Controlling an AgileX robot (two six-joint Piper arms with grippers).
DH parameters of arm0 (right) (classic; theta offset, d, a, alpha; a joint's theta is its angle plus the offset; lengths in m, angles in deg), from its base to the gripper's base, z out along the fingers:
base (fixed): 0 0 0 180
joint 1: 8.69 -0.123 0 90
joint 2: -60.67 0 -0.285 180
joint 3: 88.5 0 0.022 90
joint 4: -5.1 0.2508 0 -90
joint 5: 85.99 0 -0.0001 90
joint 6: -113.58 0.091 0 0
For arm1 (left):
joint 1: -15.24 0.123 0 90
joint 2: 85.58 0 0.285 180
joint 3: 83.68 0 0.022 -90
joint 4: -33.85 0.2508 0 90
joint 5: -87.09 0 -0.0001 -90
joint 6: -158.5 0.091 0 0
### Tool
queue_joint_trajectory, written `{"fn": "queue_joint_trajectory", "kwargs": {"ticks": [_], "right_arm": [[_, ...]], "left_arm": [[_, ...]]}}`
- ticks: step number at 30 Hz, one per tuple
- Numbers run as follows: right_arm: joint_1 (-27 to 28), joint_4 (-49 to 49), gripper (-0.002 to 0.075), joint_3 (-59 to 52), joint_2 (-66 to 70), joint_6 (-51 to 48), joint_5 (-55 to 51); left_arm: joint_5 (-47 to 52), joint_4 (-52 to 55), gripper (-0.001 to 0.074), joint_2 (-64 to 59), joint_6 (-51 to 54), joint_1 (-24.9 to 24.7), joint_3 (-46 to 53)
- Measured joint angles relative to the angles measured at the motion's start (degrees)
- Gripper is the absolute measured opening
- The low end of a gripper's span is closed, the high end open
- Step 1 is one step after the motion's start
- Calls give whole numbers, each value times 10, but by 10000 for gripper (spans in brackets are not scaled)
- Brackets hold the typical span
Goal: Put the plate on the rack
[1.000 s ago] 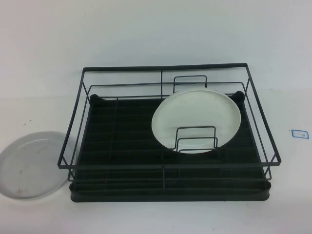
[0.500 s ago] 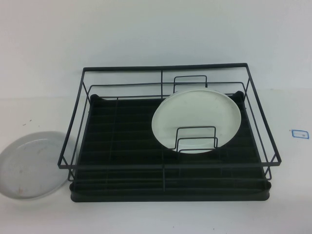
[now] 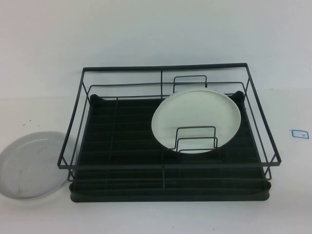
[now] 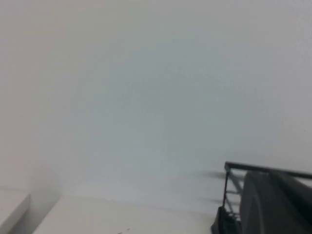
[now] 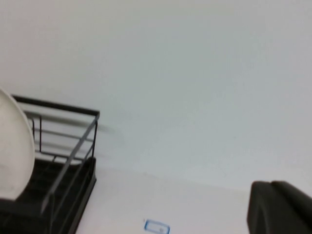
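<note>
From the high view we see the large rectangular black wire dish rack [image 3: 170, 146] standing in the middle of the white table [image 3: 146, 214], with its black ribbed tray base under the thin metal bars. Inside it, in the right half, a warm cream-white round plate [image 3: 196, 117] leans tilted between small upright wire loops [image 3: 195, 139], one pair in front of it and one behind. The rest of the rack holds nothing else that we can make out.

The round pale grey-white plate with a raised rim and a few tiny brown specks [image 3: 30, 166] lies flat on the table just beside the rack's left front corner, outside it; its right edge runs under the rack's overhanging top bar. Well apart on the right of the table sits a small blue-bordered white label [image 3: 299, 133].

Neither arm shows in the high view. The wrist views give what it lacks. In the left wrist view we see a dark blurred piece of the left gripper [image 4: 275, 204] at the frame's edge, with a corner of the rack behind it and a blank pale wall. In the right wrist view we see a dark part of the right gripper [image 5: 280, 207], the rack's end with the cream plate's edge, and the blue label on the table. Both pincers stand shut, holding nothing.
</note>
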Motion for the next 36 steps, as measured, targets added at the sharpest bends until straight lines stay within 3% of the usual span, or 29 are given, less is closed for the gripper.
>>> {"fn": "queue_joint_trajectory", "kwargs": {"ticks": [8,14,16,21,27,33,36], "right_arm": [[0,1,18,0,0,0,76],[0,1,18,0,0,0,224],[0,1,18,16,0,0,230],[0,1,18,95,0,11,148],[0,1,18,174,0,12,21],[0,1,18,233,26,12,-112],[0,10,18,253,61,12,-178]], "left_arm": [[-18,-15,0,0,-23,0,0],[89,22,1,-1,33,0,-112],[156,46,0,-1,75,0,-161],[286,96,0,-41,106,0,-266],[375,123,0,-117,17,0,-358],[409,130,0,-200,-18,0,-408],[403,202,0,-254,-85,0,-416]]}}
